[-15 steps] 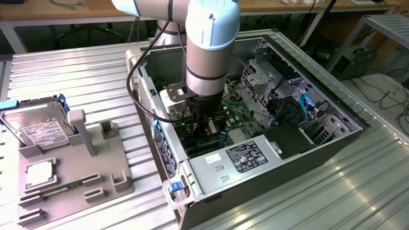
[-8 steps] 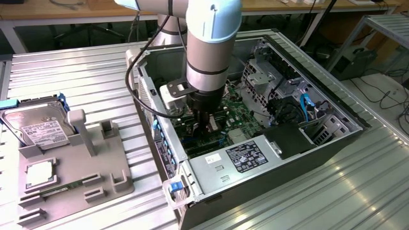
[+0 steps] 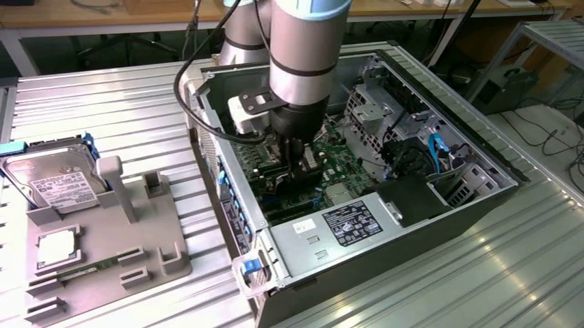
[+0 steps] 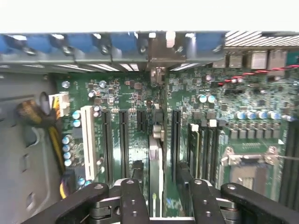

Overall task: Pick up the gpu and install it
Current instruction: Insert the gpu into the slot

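Wrist view: the gripper [image 4: 157, 196] is seen part open around the gpu [image 4: 156, 158], which stands edge-on between the black fingers [image 4: 135, 198] above the motherboard [image 4: 243, 93] slots. In the exterior view, the gripper [image 3: 306, 179] is lowered into the open computer case [image 3: 474, 198] on a ribbed metal table [image 3: 109, 109]; a hard drive [image 3: 57, 184] is propped on a grey fixture [image 3: 100, 273] towards that view's left.

The flat green circuit card with silver end bracket [image 4: 156, 154] is standing edge-on, upright, among the motherboard's black slots.
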`<state>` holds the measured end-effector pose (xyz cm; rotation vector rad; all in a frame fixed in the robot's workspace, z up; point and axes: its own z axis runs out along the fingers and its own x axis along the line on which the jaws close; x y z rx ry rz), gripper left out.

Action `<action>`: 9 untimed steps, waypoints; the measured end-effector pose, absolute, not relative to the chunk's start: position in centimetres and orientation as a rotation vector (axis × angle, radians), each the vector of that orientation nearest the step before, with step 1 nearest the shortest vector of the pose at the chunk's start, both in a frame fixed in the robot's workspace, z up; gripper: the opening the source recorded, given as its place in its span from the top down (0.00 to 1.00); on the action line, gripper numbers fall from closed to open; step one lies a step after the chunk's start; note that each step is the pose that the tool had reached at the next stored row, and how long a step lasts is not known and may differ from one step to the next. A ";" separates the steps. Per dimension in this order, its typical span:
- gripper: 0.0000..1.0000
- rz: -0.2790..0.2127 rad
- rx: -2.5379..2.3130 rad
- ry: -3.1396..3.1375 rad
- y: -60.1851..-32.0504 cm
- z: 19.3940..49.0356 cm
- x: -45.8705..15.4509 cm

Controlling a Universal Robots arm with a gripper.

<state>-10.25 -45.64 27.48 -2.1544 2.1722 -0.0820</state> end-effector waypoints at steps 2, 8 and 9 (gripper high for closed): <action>0.58 -0.082 -2.155 2.172 -45.6 28.5 -10.3; 0.79 -0.082 -2.154 2.172 -45.6 29.4 -10.2; 0.85 -0.082 -2.155 2.172 -45.6 29.4 -10.3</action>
